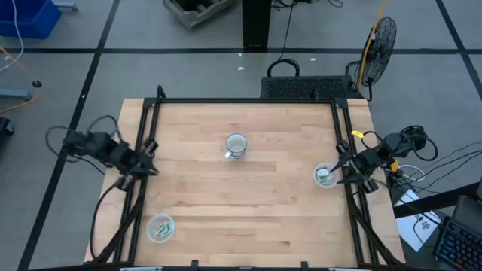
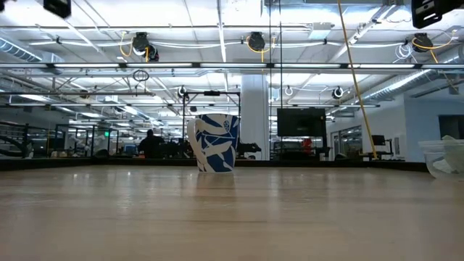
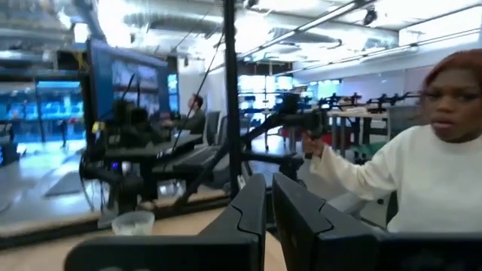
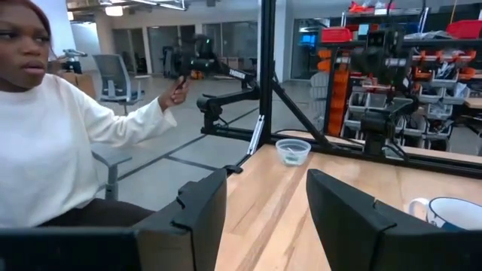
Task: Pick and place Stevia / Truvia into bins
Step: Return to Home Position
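Right hand (image 4: pixel 265 181) spread, at counter (image 1: pixel 241 218) edge just beside bin (image 1: pixel 325 176) holding Stevia packets (image 1: pixel 324 178). Left hand (image 3: pixel 269 185) pressed together at opposite edge, second bin (image 1: pixel 160 227) well apart.

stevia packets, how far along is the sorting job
Done: green sachets lie in both the left tub and the right tub; none shows loose on the table. In hand: nothing; the left gripper and right gripper sit empty at the table's sides. Left: apparently nothing to place.

Matte-black left arm (image 1: pixel 102 145) and right arm (image 1: pixel 380 156) (looped black cables (image 1: pixel 95 222))
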